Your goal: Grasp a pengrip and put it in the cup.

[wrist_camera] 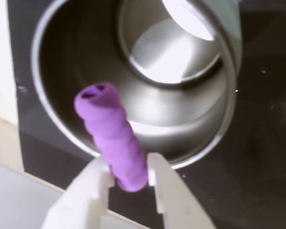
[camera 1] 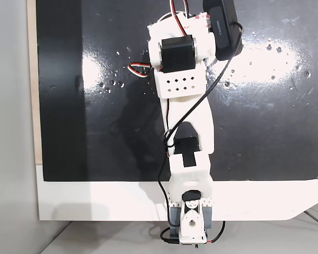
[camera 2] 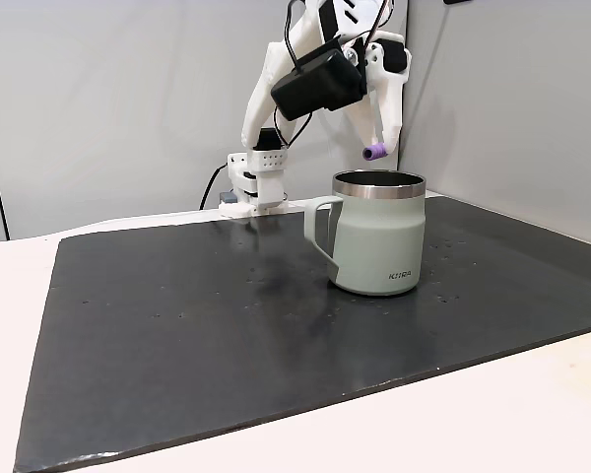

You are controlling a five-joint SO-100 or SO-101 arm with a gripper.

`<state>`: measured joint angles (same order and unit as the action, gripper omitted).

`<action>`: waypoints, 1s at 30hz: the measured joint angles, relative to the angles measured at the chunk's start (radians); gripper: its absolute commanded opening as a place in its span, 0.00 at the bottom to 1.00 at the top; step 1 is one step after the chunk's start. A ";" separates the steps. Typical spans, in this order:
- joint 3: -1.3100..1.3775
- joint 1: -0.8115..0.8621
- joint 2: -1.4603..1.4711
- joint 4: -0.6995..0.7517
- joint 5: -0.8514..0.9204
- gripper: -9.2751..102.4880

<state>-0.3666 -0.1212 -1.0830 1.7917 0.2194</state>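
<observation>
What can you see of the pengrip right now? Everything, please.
The pengrip is a small purple ribbed tube that looks like soft rubber, with its hollow open end showing in the wrist view. The white jaws of the gripper pinch its lower end; nothing else touches it. It sticks out past the jaws, tilted, toward the steel mouth of the cup. In a fixed view it hangs in the air just above the cup's rim, not yet inside.

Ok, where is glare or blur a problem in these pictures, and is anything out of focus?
In a fixed view, from above, bright glare patches wash out the black mat. In the wrist view, the cup has a blown-out highlight on its steel bottom, and the pengrip and gripper look soft. In a fixed view from the side, lighting is even and sharp.
</observation>
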 measured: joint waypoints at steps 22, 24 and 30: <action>-0.034 0.046 0.000 0.000 -0.023 0.27; -0.034 0.046 0.002 0.000 -0.023 0.27; -0.034 0.040 0.002 0.000 -0.023 0.27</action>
<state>-0.4004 -0.0813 -1.0815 1.7917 0.1963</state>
